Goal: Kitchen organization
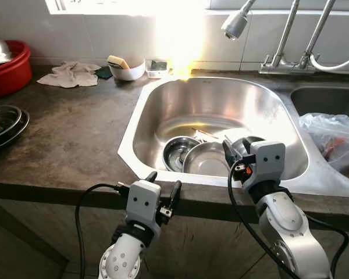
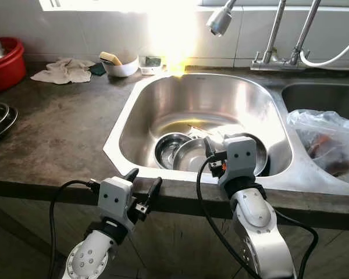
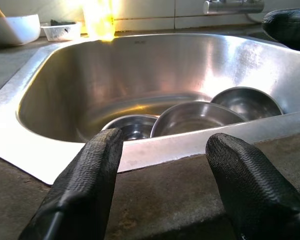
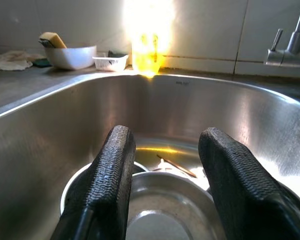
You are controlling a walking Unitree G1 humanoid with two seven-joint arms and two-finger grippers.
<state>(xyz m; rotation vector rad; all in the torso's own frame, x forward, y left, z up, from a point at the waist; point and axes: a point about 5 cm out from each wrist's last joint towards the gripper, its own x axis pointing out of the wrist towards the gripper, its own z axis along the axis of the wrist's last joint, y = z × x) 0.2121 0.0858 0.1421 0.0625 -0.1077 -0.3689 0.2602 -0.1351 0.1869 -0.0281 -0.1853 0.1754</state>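
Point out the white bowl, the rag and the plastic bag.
white bowl point(image 1: 128, 71), left eye view, front wall.
rag point(image 1: 70, 75), left eye view, middle of the cloth.
plastic bag point(image 1: 331, 138), left eye view, upper side.

Dark stone table under white tiled wall; harsh sunlight glared off tiles behind steel sink. Dim cabinet fronts below.
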